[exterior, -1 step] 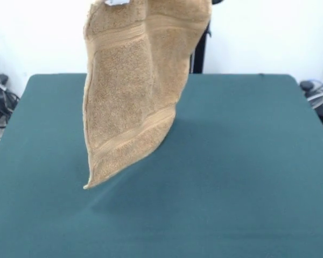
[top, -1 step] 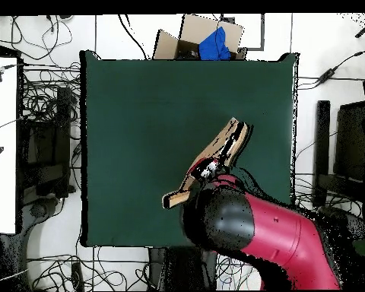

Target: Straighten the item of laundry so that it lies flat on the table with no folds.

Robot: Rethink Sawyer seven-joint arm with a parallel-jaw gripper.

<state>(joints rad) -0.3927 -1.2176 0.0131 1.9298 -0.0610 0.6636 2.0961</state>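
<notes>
The item of laundry (exterior, -1 step: pixel 132 91), a light orange-brown terry towel with woven bands, hangs in the air above the table (exterior, -1 step: pixel 247 161). Its top runs off the upper edge of the front view by a small white tag (exterior, -1 step: pixel 116 2). Its lowest corner (exterior, -1 step: pixel 89 185) sits just over the green surface. In the overhead view the towel (top, -1 step: pixel 227 144) appears edge-on as a narrow strip. My gripper (top, -1 step: pixel 209 170) is shut on it at the tip of the red and black arm (top, -1 step: pixel 254 228), which covers most of it. The front view does not show the gripper.
A cardboard box (top, -1 step: pixel 187 36) holding something blue (top, -1 step: pixel 214 44) stands beyond the table's far edge in the overhead view. Cables (top, -1 step: pixel 45 99) lie on the floor all round. A white surface (top, -1 step: pixel 1 144) is at the left and dark equipment (top, -1 step: pixel 349 152) at the right.
</notes>
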